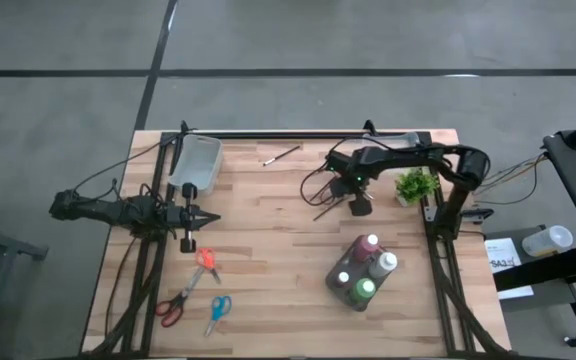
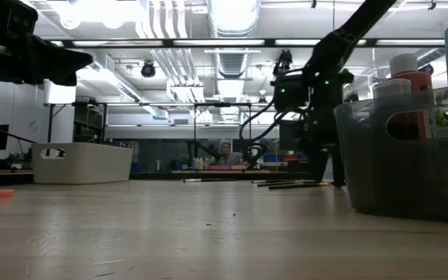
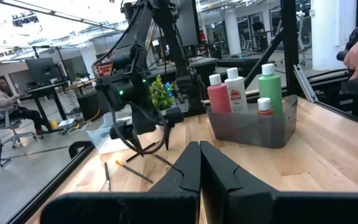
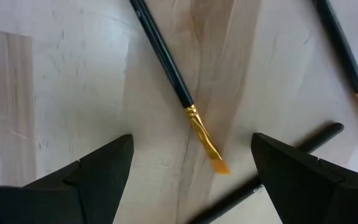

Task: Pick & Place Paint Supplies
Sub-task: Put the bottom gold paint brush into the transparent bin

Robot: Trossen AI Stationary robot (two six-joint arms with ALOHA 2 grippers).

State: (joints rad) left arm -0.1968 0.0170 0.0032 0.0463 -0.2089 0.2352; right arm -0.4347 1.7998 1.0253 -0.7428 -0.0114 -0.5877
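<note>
Several thin dark paintbrushes (image 1: 324,206) lie flat on the wooden table toward its far right. My right gripper (image 4: 191,180) hangs just above them, pointing down and open. Its fingers stand on either side of one brush's orange bristle tip (image 4: 213,154) without touching it. Another brush (image 1: 281,155) lies alone near the far edge. Several paint bottles (image 1: 368,268) stand upright in a dark grey tray (image 1: 340,288) at the near right. My left gripper (image 1: 190,216) waits shut at the table's left, above the surface.
A white bin (image 1: 198,165) stands at the far left. A small green potted plant (image 1: 415,185) sits right of my right gripper. Orange, red and blue scissors (image 1: 206,262) lie near the front left. The table's middle is bare wood.
</note>
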